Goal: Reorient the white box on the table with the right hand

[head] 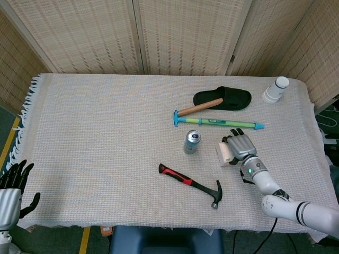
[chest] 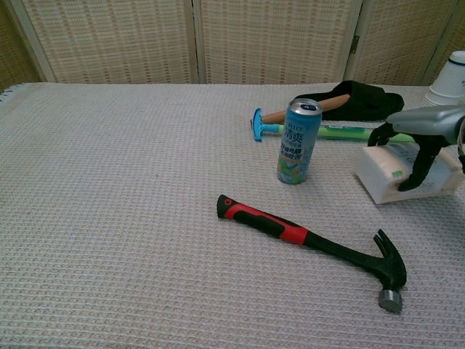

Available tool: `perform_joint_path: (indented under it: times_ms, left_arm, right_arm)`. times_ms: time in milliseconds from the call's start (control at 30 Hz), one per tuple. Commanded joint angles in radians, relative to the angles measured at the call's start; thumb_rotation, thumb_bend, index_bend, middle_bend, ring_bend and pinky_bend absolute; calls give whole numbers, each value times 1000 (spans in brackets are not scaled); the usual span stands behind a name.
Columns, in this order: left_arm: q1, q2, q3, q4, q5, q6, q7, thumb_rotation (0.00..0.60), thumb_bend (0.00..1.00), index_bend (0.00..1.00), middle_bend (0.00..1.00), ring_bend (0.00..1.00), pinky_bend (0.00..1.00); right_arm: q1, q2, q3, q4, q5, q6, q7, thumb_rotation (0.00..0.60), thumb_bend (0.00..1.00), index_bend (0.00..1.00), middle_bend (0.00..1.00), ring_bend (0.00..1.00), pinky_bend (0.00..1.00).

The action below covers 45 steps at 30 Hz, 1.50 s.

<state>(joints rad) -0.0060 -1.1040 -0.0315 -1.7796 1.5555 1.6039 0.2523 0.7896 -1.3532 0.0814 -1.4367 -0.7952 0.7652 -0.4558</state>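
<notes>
The white box [head: 225, 153] lies right of the middle of the table, resting flat, and in the chest view the white box [chest: 385, 177] shows its front face. My right hand [head: 241, 147] grips it from above: dark fingers curl over its far side and the thumb presses the near face. In the chest view the right hand [chest: 426, 126] covers the box's right part. My left hand [head: 11, 186] hangs off the table's near left corner, holding nothing, with its fingers apart.
A blue can [head: 192, 142] stands just left of the box. A red-and-black hammer [head: 190, 183] lies in front of it. Behind are a green-blue rod [head: 218, 122], a wooden handle [head: 199, 108], a black slipper [head: 223, 98] and a white bottle [head: 276, 89].
</notes>
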Motion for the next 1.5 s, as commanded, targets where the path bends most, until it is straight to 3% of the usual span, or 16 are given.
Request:
perform_joint_path:
  times_ms: [33,67,167,233,267,367,567,733,967,1200,1500]
  left_arm:
    - [1,0,1,-1,1,0,0,600,344,94,0,0,151]
    - [1,0,0,-1,1,1,-1,600,344,95,0,0,151]
    - [3,1,0,-2,3,5,-3,600,344,95,0,0,151]
    - [3,1,1,-3,5,6,-3,600,344,95,0,0,151]
    - [3,1,1,-3,7,5,-1,600,344,95,0,0,151]
    - [3,0,3,-4,9,4,4,600,344,95,0,0,151]
    - [0,-5,0,-2,3,-1,13,600,344,95,0,0,151]
    - [-3,-9,-3,2,-9,-12,17,600,343,96,0,0,151]
    - [-8,-11,-7,7,-25,-24,18,600,344,95,0,0,151]
    - [-11,-12,-9,10,-34,-31,19,600,344,96,0,0,150]
    - [-15,-13,-10,14,-38,-36,18,600,345,95,0,0,151]
  right_arm:
    - [-38,2,28,-14,-105,47,116,600,115,413,396,183,0]
    - [-60,-1,44,-16,-154,70,187,600,114,413,397,186,0]
    - [-147,-16,93,0,-350,150,562,600,115,416,412,207,0]
    - [-202,-26,112,39,-472,196,920,600,115,423,426,226,0]
    - [-225,-28,114,73,-531,211,1135,600,115,425,428,230,0]
    - [-245,-39,67,225,-695,254,1570,600,115,425,428,231,0]
    - [-228,-159,-40,600,-858,346,1944,600,115,429,429,231,0]
    - [-222,-268,-76,823,-882,388,2103,600,115,429,430,231,0]
    - [-228,-380,-104,1020,-873,388,2265,600,116,429,431,231,0]
    - [-233,-452,-122,1134,-867,388,2375,600,118,432,431,231,0]
    - [-246,-480,-134,1201,-859,394,2397,600,120,436,432,231,0]
